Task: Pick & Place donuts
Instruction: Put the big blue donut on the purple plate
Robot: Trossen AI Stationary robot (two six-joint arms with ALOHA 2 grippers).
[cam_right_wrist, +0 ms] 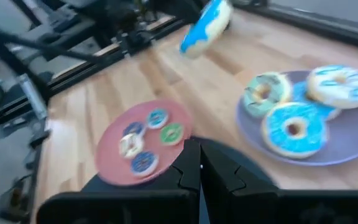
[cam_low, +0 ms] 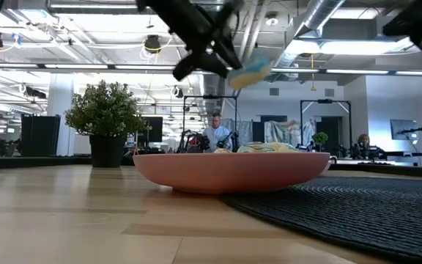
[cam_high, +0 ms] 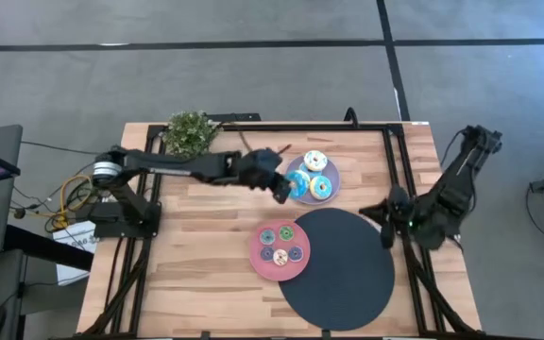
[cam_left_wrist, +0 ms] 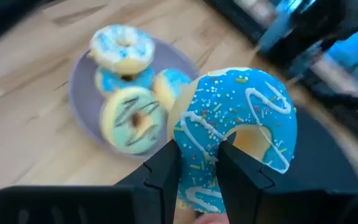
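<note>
My left pincer pinches 1 blue donut by its ring, aloft just left of the lilac plate at frame centre.

The donut clamped in the dark left gripper has bright blue icing with white drizzle lines and tiny multicoloured sprinkles over a pale yellow body. On the lilac plate lie donuts iced light blue with white and pale green with dark squiggles, while the pink plate carries small donuts in blue, green and white. A black disc lies on the light striped wood table, far from a green leafy plant.
</note>
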